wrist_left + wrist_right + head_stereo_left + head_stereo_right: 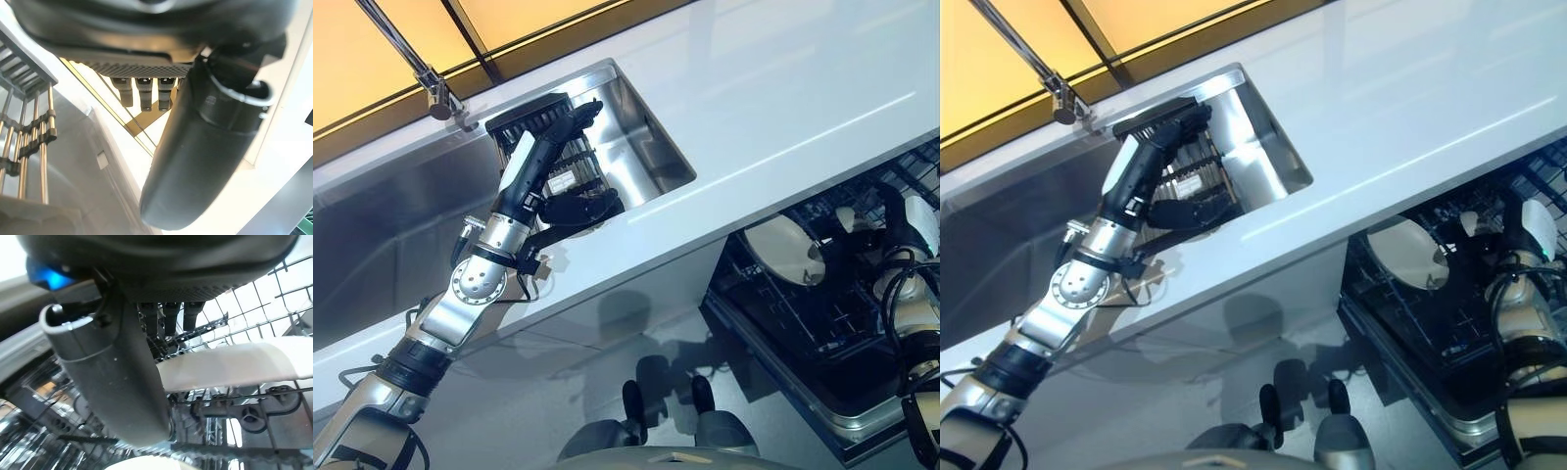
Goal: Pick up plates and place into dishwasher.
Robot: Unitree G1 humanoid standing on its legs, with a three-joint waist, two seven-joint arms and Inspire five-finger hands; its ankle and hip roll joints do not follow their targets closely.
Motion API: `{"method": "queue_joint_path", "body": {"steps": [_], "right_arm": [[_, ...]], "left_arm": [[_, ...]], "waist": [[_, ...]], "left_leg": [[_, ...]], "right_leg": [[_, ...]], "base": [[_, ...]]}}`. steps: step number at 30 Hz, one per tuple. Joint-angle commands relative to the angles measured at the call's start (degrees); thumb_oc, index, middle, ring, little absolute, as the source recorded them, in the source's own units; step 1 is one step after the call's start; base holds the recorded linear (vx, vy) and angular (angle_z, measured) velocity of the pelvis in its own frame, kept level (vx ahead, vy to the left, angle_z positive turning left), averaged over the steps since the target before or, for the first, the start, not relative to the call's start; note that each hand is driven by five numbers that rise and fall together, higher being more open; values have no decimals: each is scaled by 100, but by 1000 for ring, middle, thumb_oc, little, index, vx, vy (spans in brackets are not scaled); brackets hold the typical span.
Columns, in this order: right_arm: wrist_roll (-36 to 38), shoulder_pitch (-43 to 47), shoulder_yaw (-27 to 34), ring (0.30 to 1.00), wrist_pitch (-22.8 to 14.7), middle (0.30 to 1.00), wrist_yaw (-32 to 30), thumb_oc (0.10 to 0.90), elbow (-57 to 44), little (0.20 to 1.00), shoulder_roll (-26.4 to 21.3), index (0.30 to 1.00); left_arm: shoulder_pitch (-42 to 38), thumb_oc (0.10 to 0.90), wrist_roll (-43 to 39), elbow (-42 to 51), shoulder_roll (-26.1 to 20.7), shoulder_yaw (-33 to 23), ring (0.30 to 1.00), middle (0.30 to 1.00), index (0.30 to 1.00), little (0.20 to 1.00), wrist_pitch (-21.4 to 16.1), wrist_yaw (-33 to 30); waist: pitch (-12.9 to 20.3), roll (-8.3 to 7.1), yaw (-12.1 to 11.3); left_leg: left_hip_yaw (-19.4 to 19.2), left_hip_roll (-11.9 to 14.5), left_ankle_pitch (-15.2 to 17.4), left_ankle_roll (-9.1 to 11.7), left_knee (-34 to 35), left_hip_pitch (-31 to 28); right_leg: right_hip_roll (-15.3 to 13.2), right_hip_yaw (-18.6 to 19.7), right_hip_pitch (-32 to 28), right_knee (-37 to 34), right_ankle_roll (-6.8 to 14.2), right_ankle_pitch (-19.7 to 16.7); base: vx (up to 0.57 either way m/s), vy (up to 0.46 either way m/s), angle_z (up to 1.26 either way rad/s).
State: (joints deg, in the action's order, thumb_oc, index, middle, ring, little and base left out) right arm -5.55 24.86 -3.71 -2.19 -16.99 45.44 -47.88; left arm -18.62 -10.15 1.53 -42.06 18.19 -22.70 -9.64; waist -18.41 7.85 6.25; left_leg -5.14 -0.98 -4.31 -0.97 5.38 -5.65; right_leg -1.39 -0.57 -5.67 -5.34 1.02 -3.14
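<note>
A white countertop (783,108) runs across the scene, with a stainless sink (641,137) sunk into it and a slim metal faucet (431,83) rising at the sink's far edge before an amber-lit window. Below the countertop's front edge, on the robot's right, the dishwasher (822,392) stands open with its dark wire rack (822,323) pulled out over a pale glossy floor.

The left hand (573,206) reaches into the sink beside a metal drying rack (543,122) that stands inside the basin. In the left wrist view its fingers (146,90) extend straight and its thumb stands apart, with nothing between them; the drying rack's bars show just beside it.

A white plate (783,250) stands on edge in the wire rack, well away from the sink. The right hand (842,250) is at the plate's rim. In the right wrist view the plate's white edge (230,367) passes between the thumb and the fingers (171,316), which are opening while it sits among the rack's wires.
</note>
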Motion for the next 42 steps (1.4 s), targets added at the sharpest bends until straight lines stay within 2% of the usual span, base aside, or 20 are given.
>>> {"method": "queue_joint_path", "body": {"steps": [1,10,15,18,21,25,30,31,32,34,36,42], "right_arm": [[117,206,121,900,-216,900,-263,800,-434,900,-440,900],[-276,-30,392,900,-116,900,-451,800,-834,900,-627,900],[-320,-93,494,900,-189,900,-451,800,-1118,900,-675,900],[-327,-371,764,900,-386,900,-548,800,-1628,900,-672,900],[-166,-883,1232,900,-590,900,-568,800,-2259,900,-544,900],[131,-1648,1839,900,-888,900,-416,800,-3115,900,-140,900],[223,-2156,2216,900,-818,900,-257,800,-3395,900,169,900],[104,-2313,2310,571,-708,571,-175,416,-3299,516,226,571],[94,-2342,2326,300,-622,300,-142,100,-3278,200,233,300],[-41,-2482,2343,300,-483,300,-62,100,-3125,200,268,300],[-267,-2758,2329,300,-74,300,180,100,-2716,200,274,300],[-335,-2756,1908,300,195,300,215,100,-1772,200,200,300]], "left_arm": [[-633,800,-358,138,-91,-213,900,900,900,900,-535,-84],[-551,800,-347,102,-137,-258,900,900,900,900,-612,31],[-516,800,-343,90,-120,-289,900,900,900,900,-643,73],[-379,800,-313,97,-74,-410,900,900,900,900,-680,81],[-216,800,-268,70,-14,-548,900,900,900,900,-753,150],[-20,800,-222,-3,104,-788,900,900,900,900,-821,236],[113,800,-224,-59,172,-994,900,900,900,900,-894,354],[145,800,-212,-57,198,-1050,900,900,900,900,-892,382],[149,800,-208,-53,204,-1059,900,900,900,900,-887,388],[190,800,-232,-49,196,-1107,900,900,900,900,-902,424],[264,800,-279,25,137,-1187,900,900,900,900,-874,488],[168,800,-338,129,31,-1061,900,900,900,900,-729,471]], "waist": [[626,-325,-38],[753,-472,-2],[813,-511,24],[871,-561,96],[933,-613,162],[1007,-673,294],[1050,-721,396],[1056,-739,429],[1056,-743,436],[1060,-758,449],[1051,-801,464],[1020,-836,397]], "left_leg": [[-149,-336,1141,-224,-38,-238],[-150,-323,1162,-237,-38,-294],[-145,-321,1173,-239,-38,-316],[-162,-310,1177,-241,-38,-345],[-180,-302,1188,-254,-38,-372],[-241,-287,1211,-274,-38,-406],[-316,-265,1228,-281,-38,-447],[-348,-251,1232,-277,-38,-458],[-355,-248,1232,-276,-38,-460],[-376,-239,1230,-277,-38,-465],[-417,-214,1219,-276,-38,-472],[-405,-191,1190,-259,-38,-495]], "right_leg": [[477,18,-92,34,-1,496],[511,102,-156,34,14,488],[530,150,-174,34,13,500],[557,214,-200,34,13,510],[583,272,-219,34,17,513],[622,388,-229,34,37,521],[648,478,-242,34,51,520],[652,494,-240,34,58,519],[653,496,-240,34,59,519],[657,506,-240,34,62,518],[661,515,-242,34,65,510],[655,458,-275,34,58,499]], "base": [[0,0,0],[-1,3,0],[0,7,0],[8,28,-4],[13,14,-4],[11,10,-3],[20,6,-16],[12,1,-9],[11,0,-9],[9,-8,-9],[12,-29,-10],[11,-37,0]]}}
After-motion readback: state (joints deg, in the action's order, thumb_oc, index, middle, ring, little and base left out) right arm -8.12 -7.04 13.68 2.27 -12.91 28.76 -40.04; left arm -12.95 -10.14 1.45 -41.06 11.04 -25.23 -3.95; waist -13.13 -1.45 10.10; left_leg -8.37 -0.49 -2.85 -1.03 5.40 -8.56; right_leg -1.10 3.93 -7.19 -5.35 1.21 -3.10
